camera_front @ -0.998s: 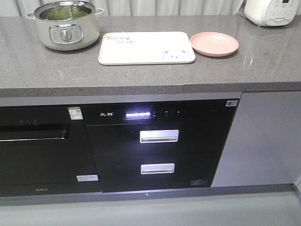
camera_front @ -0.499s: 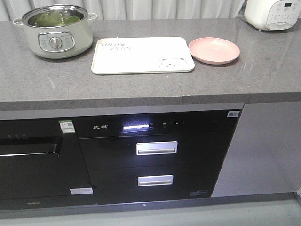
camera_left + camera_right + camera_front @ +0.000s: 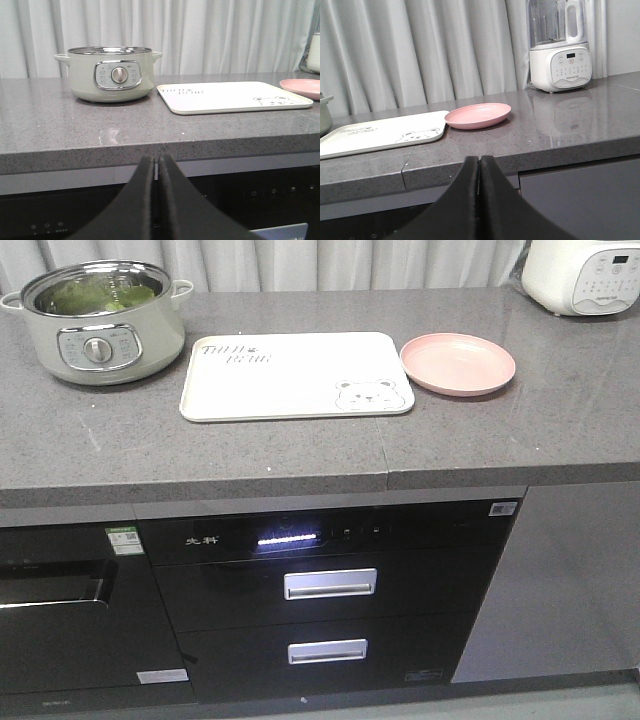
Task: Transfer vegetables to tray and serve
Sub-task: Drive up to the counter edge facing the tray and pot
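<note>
front view, vegetables: lettuce-looking vegetables (image 3: pixel 95 295) are all sitting inside the pot (image 3: pixel 95 340) at the back-left corner of the counter (image 3: pixel 300 455), none out yet
front view, tray: tray (image 3: pixel 295 380) lies flat mid-counter toward the back edge with nothing on it, and the pink plate (image 3: pixel 457 363) just beside its right end is bare too
front view, arms: neither arm shows here
front view, progress: I'd say basically zero done, so the grab, the drop on the tray and the serving are all left
front view, vs earlier: the whole counter sits lower and looks nearer, and the pot has slid toward the picture's left edge; that looks like the camera moving, since pot, tray and plate keep the same spacing
left wrist, gripper: left gripper (image 3: pixel 156 159) has its fingers pressed together on nothing, down below the counter's front edge and roughly facing the gap between pot and tray
left wrist, greens: hidden behind the pot wall from this low angle
right wrist, gripper: right gripper (image 3: pixel 479 160) is the same deal, fingers together and empty, below the front edge and facing the plate end of the tray
right wrist, extras: white jug machine (image 3: pixel 560 50) stands at the back-right of the counter, well apart from the tray
</note>
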You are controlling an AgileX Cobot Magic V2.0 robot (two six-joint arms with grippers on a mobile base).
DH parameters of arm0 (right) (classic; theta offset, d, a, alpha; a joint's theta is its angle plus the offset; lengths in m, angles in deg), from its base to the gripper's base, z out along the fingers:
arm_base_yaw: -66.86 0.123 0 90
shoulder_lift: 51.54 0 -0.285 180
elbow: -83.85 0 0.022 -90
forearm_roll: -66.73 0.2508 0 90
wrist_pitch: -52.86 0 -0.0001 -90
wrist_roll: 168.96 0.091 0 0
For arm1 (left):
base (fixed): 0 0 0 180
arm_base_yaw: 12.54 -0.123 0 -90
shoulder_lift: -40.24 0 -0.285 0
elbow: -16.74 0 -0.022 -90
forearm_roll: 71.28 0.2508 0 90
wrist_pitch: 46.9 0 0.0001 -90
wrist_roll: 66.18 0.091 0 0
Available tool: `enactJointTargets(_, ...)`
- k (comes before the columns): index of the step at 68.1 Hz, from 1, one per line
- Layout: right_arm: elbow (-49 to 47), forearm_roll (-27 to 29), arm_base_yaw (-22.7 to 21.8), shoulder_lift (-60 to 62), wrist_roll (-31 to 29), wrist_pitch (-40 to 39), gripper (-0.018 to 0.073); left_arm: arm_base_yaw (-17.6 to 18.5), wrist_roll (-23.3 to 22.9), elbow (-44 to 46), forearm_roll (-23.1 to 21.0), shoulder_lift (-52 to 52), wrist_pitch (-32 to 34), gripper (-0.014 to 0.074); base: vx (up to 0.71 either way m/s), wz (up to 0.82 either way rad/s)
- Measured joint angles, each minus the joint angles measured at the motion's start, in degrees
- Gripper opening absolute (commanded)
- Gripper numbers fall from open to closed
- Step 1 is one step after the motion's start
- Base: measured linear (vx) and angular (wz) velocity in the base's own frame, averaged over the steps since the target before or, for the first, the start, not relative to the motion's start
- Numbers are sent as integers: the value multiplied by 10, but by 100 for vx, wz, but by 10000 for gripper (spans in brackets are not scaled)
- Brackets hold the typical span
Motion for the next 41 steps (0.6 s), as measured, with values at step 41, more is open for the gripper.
enactJointTargets(41, 0, 0, 0, 0, 0, 0, -6, 0, 0, 0, 0, 0, 0, -6, 9, 1)
